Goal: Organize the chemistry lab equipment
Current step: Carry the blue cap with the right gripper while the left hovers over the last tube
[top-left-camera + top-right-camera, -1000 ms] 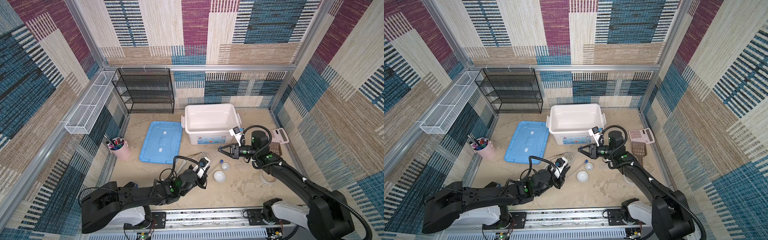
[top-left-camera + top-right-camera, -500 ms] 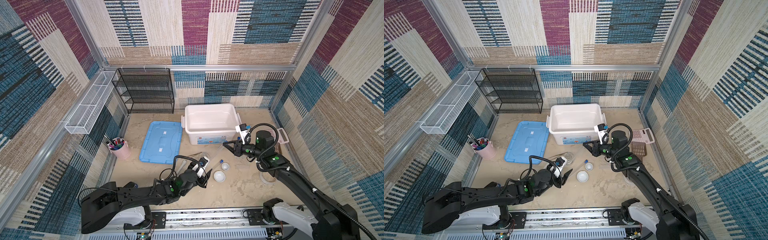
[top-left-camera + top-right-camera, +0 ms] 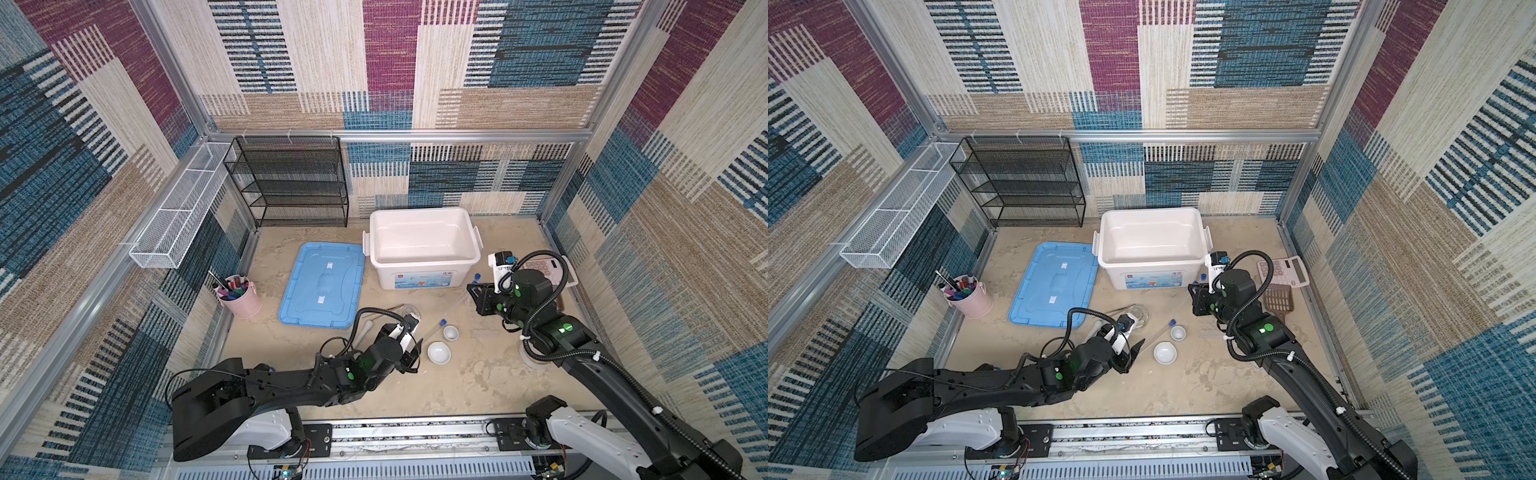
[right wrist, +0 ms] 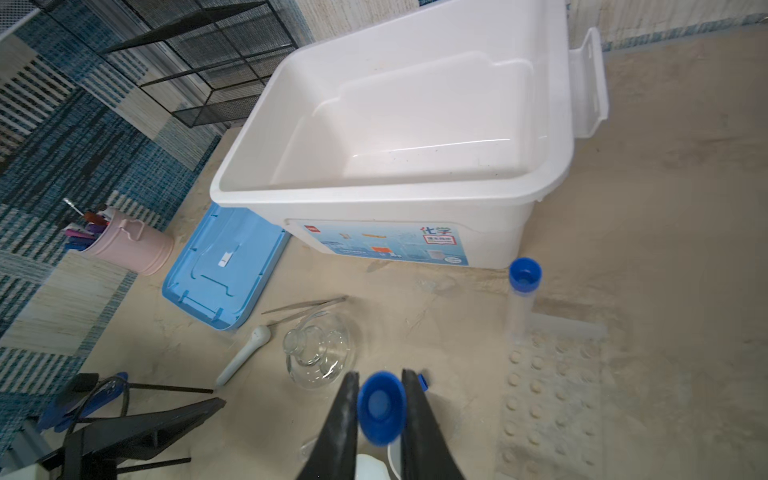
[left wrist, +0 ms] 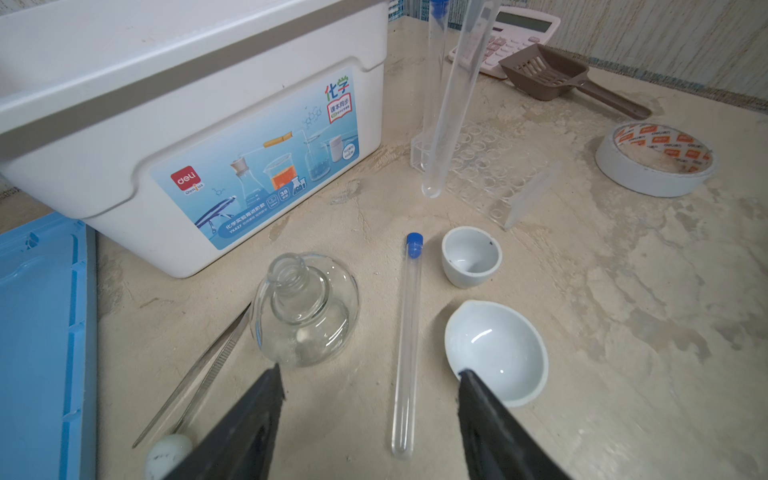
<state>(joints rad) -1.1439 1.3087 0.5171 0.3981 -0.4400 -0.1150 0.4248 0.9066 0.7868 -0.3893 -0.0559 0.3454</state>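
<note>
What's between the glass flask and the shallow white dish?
A blue-capped test tube lying flat between flask and dish, clearest in the left wrist view.

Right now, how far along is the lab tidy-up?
Done: one test tube stands in the clear rack. In hand: right gripper shut on a second tube; left gripper open over a third tube lying on the table. Left: flask, tweezers, pestle, deep white dish and shallow white dish, all loose; the white bin is empty.
</note>
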